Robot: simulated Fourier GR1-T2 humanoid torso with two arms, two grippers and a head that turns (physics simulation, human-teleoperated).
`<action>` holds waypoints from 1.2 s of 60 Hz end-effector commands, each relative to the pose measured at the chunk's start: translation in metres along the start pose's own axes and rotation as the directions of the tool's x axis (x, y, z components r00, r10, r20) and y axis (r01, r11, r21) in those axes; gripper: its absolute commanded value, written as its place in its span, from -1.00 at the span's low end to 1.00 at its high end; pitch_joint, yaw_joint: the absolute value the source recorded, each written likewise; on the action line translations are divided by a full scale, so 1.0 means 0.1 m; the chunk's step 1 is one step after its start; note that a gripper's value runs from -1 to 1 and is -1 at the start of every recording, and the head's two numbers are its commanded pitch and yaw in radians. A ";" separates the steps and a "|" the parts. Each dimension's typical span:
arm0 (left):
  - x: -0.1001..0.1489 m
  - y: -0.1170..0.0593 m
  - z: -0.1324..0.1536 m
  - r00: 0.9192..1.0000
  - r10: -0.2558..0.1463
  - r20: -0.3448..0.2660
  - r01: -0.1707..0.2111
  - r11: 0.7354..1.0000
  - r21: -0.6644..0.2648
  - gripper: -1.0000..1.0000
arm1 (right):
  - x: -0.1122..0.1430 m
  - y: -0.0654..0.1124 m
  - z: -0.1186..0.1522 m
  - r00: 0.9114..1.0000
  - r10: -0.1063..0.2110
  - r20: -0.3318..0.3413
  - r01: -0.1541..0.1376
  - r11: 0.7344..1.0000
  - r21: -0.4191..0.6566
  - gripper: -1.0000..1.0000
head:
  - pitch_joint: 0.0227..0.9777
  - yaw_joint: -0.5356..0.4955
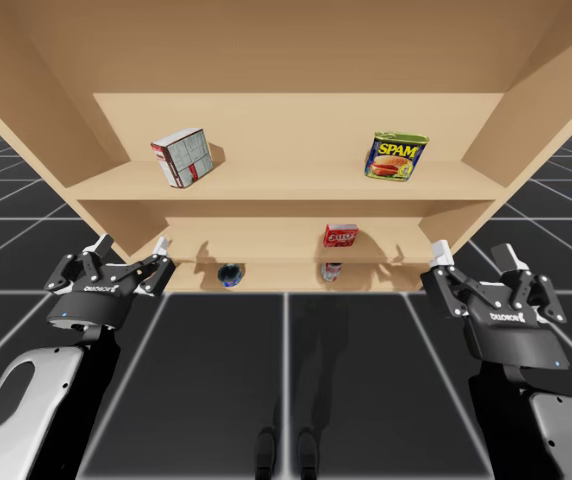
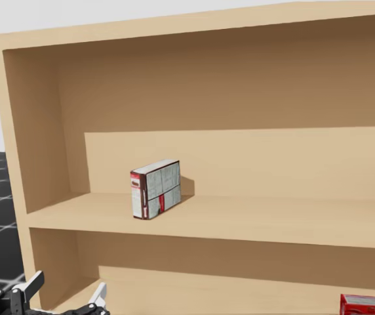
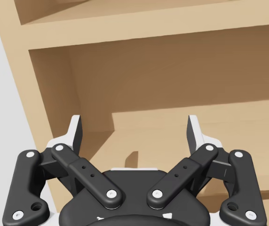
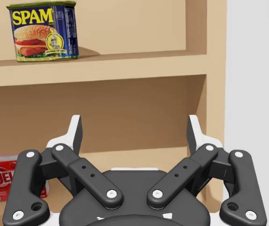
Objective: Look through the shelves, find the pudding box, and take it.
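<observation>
A white and red box [image 1: 181, 157] [image 2: 155, 189] stands tilted on the upper shelf's left part. A blue and yellow rectangular can [image 1: 397, 156] [image 4: 43, 30] sits on the same shelf at the right. One shelf lower stands a small red box [image 1: 340, 236] [image 4: 3, 176] [image 2: 369, 305]. My left gripper [image 1: 132, 246] [image 3: 134, 134] is open, in front of the lower shelf's left end. In front of that shelf's right end my right gripper [image 1: 473, 252] [image 4: 134, 134] is open, below the can. Both hold nothing. In the head view an arm's gripper [image 2: 67, 289] is open at the unit's lower left corner.
The wooden shelf unit [image 1: 286, 185] has side walls that close it in at left and right. On its lowest level lie a dark round object [image 1: 230, 274] and a small can [image 1: 332, 271]. Dark gridded floor lies in front of the unit.
</observation>
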 end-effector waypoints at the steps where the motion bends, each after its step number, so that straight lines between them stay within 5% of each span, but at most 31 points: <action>1: 0.00 0.00 0.00 1.000 0.002 0.000 -0.002 1.000 -0.001 -1.00 | -0.01 0.00 0.00 1.000 -0.014 -0.010 0.014 1.000 0.005 -1.00 | -0.60 0.57; 12: 0.05 -0.01 0.01 1.000 0.015 0.009 -0.015 1.000 0.001 -1.00 | -0.01 0.00 0.00 1.000 -0.023 -0.020 0.023 1.000 0.011 -1.00 | -0.58 0.60; 20: 0.32 -0.04 0.15 0.998 0.065 0.001 -0.065 0.997 -0.043 -1.00 | -0.02 0.01 -0.01 0.999 -0.025 -0.026 0.026 1.000 0.012 -1.00 | -0.58 0.59; 25: 0.53 -0.07 0.24 0.999 0.036 -0.022 -0.037 0.996 -0.078 -1.00 | -0.02 0.01 -0.01 0.999 -0.026 -0.031 0.026 1.000 0.012 -1.00 | -0.57 0.59; 40: 0.96 -0.13 0.33 0.997 0.033 -0.074 -0.049 0.976 -0.214 -1.00 | -0.03 0.01 0.00 0.999 -0.022 -0.034 0.023 1.000 0.010 -1.00 | -0.57 0.59; 72: 1.27 -0.22 -0.20 0.986 0.032 -0.162 -0.076 0.959 -0.272 -1.00 | -0.05 0.00 -0.02 0.999 -0.002 -0.032 0.002 1.000 0.008 -1.00 | -0.56 0.59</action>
